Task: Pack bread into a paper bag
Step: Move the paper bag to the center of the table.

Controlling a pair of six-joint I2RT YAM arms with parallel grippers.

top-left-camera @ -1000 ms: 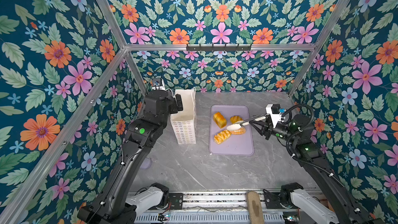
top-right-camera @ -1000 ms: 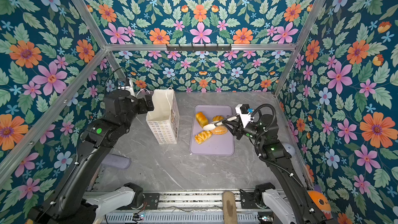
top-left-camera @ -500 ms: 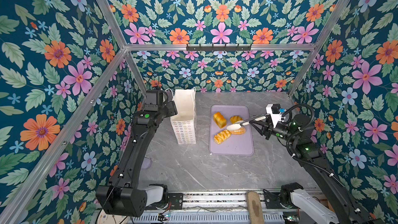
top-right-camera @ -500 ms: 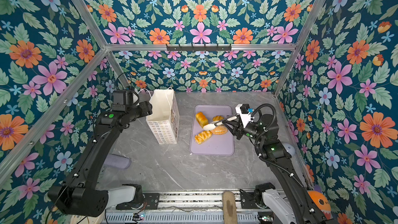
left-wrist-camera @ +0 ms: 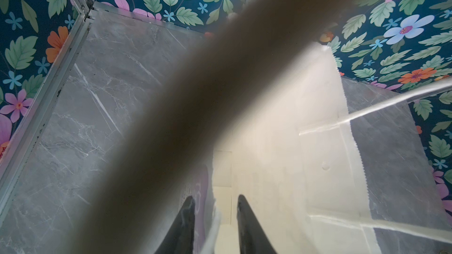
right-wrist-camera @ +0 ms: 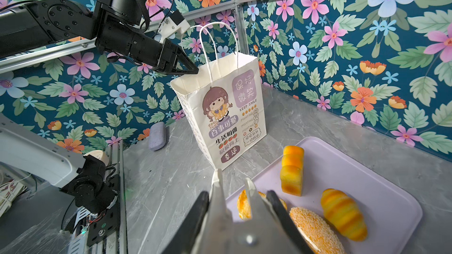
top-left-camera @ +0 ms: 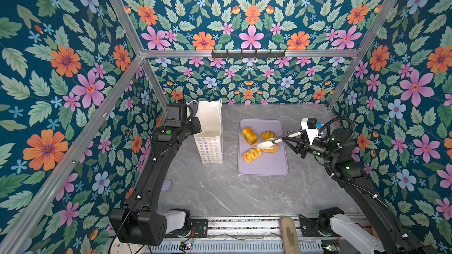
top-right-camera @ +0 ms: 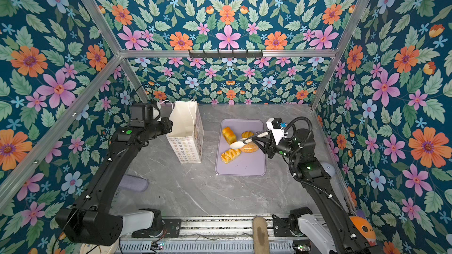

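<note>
Desk [top-left-camera: 220, 191] of grey marbled finish carries every item. Upright on it, mouth open, the paper bag [top-left-camera: 209, 147] stands just left of the tray [top-left-camera: 264, 167], with a strip of bare surface between them. The tray is flat and lilac. The left pincer [left-wrist-camera: 215, 199] sits at the bag rim on the side away from the tray, one finger inside the wall and one outside, jaws standing slightly apart around the paper. The right pincer [right-wrist-camera: 237, 197] reaches in over the tray's right edge and is clamped on white tongs [top-left-camera: 274, 140], whose spread tips hang above the tray's middle. All four bread pieces lie on the tray: blocky loaf [top-left-camera: 249, 136] at its far left, ridged bun [top-left-camera: 267, 135] just beside the loaf, seeded roll [top-left-camera: 272, 149] at centre beneath the tongs, braided roll [top-left-camera: 252, 155] near the left edge.
</note>
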